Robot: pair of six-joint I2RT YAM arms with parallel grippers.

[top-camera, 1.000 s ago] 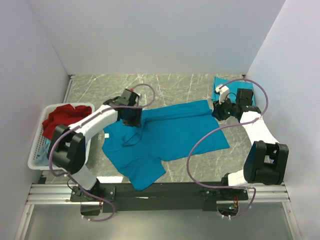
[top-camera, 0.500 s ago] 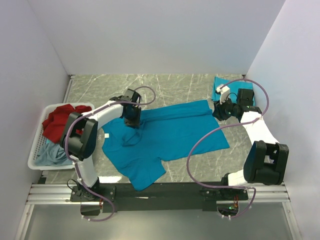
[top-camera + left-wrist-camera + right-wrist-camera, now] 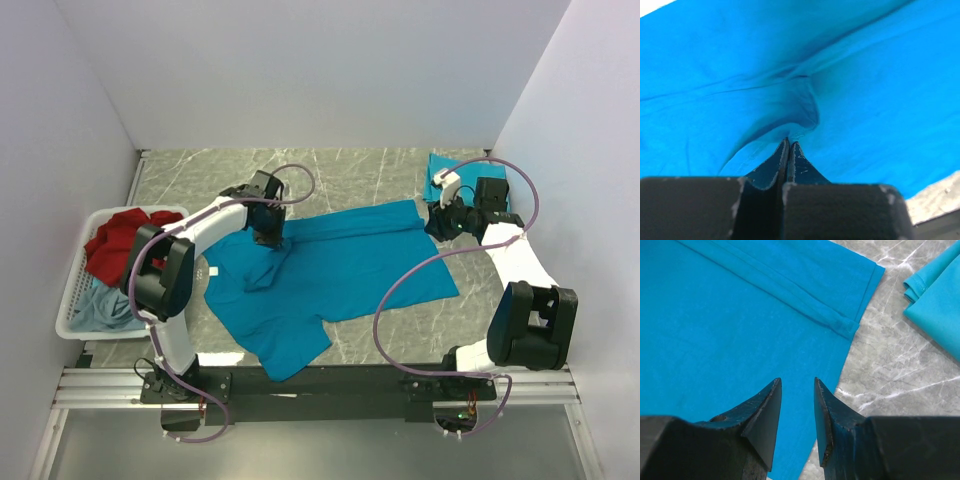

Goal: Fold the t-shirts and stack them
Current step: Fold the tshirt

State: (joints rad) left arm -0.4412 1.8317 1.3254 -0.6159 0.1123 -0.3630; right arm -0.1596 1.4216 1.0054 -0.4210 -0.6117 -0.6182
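Note:
A teal-blue t-shirt [image 3: 340, 270] lies spread flat across the middle of the table, its white neck label [image 3: 211, 271] at the left. My left gripper [image 3: 270, 238] is down on the shirt's upper left part. In the left wrist view its jaws [image 3: 789, 143] are shut together, pinching a puckered ridge of the teal cloth [image 3: 805, 107]. My right gripper [image 3: 437, 222] hovers over the shirt's far right corner. The right wrist view shows this gripper [image 3: 797, 383] open, nothing between its fingers, just above the shirt's side edge [image 3: 842, 365].
A folded teal shirt [image 3: 445, 175] [image 3: 940, 305] lies at the back right on the grey marble table [image 3: 200, 180]. The white slatted basket [image 3: 70, 315] at the left holds a red shirt [image 3: 120, 240] and a pale grey-blue one [image 3: 100, 305]. White walls enclose three sides.
My left gripper has closed from open onto the teal cloth, which now bunches toward it; its arm has swung closer to the shirt. The right arm has not moved.

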